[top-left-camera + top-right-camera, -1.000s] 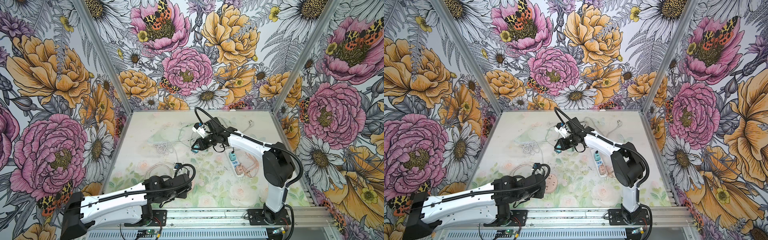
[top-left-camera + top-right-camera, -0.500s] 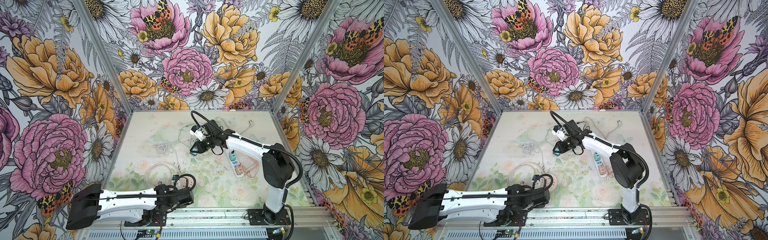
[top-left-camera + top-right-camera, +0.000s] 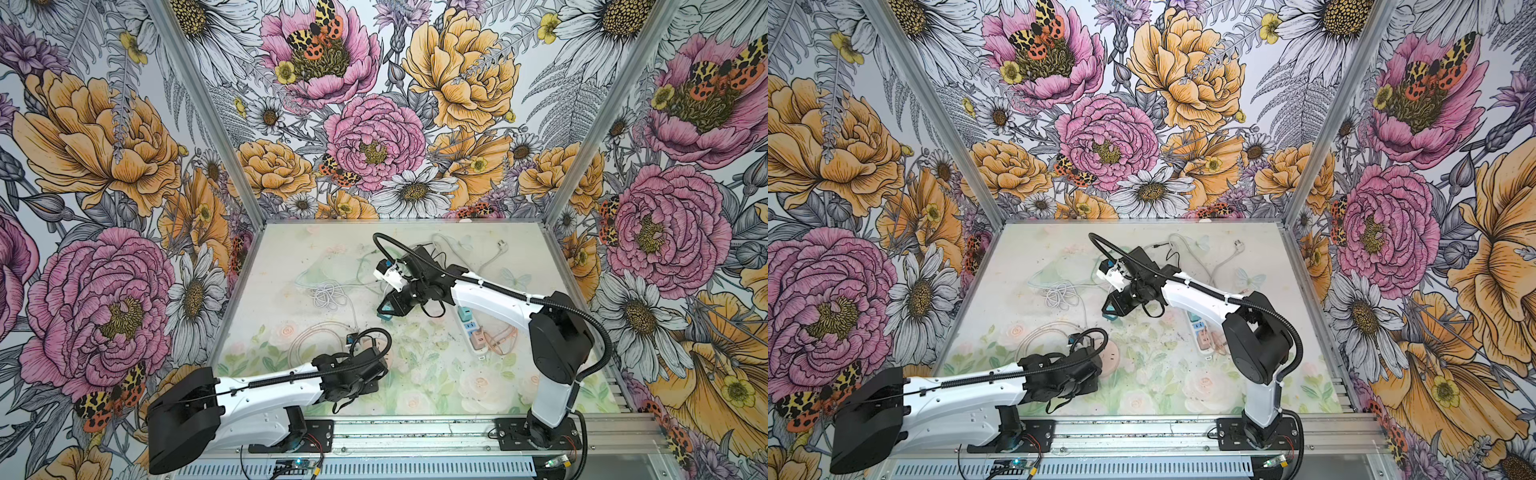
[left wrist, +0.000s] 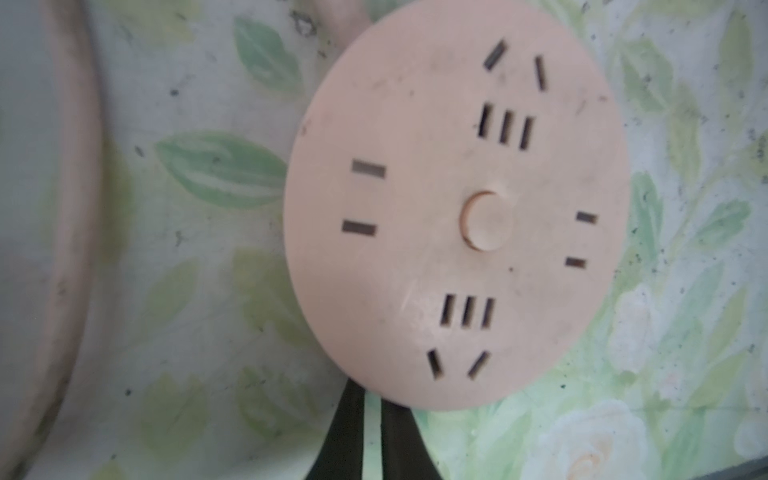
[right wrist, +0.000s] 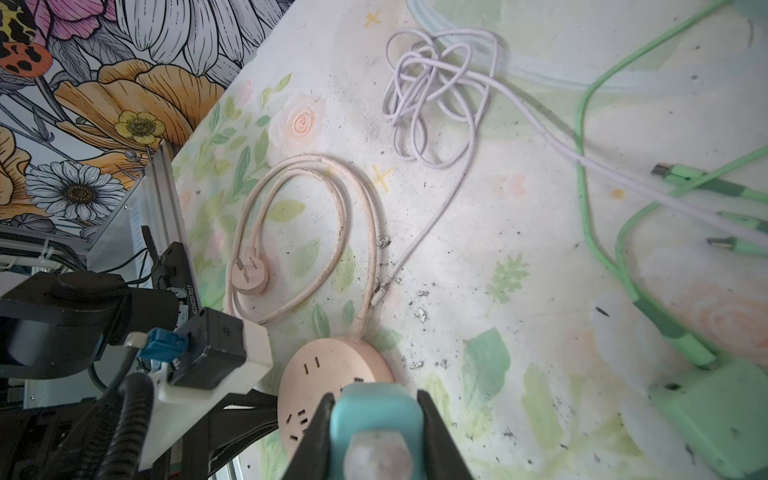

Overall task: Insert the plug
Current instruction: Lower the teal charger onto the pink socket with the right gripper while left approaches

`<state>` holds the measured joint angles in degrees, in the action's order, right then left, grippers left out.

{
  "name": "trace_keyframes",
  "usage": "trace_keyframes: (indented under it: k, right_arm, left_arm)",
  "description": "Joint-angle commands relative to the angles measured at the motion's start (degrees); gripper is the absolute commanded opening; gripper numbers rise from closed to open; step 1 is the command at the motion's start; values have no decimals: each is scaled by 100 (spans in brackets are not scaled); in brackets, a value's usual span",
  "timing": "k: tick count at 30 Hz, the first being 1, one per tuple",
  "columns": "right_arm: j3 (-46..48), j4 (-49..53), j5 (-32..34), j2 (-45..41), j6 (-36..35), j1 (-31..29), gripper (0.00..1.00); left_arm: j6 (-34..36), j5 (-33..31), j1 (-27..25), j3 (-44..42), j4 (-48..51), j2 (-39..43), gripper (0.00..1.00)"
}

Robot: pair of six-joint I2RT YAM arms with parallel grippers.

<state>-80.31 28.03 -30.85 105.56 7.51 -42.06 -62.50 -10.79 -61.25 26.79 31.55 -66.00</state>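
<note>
The right end effector [image 3: 388, 311] grips a teal plug [image 5: 374, 409] over the table [image 3: 436, 374], near the round pink socket [image 4: 415, 187]. The left end effector [image 4: 372, 432] sits clenched at the socket's rim.

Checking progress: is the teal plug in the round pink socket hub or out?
Out. The teal plug sits clamped in the right gripper, apart from the round hub, whose slots all show empty.
</note>
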Motion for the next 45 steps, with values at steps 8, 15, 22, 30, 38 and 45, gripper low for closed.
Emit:
trace_keyframes:
  k: [8,15,22,30,38,45]
  right_arm:
    - [148,-62,704,-87,-1447,-540,0]
    - [194,-150,345,148,-1828,-597,0]
    - [423,-509,299,284,-2095,-675,0]
    - [544,-868,109,474,-2200,-715,0]
    - [636,-898,211,557,-2446,-821,0]
    - [815,-896,365,589,-2597,-822,0]
  left_arm:
    - [1101,154,550,1214,1568,767,17]
    - [1396,-297,1457,1799,3262,2352,20]
    - [1528,-415,2394,1932,3300,2772,23]
    - [1911,-313,2850,2103,3217,2735,24]
    - [1987,-230,3018,2037,3147,2707,23]
    - [1970,-196,3028,2027,3142,2680,23]
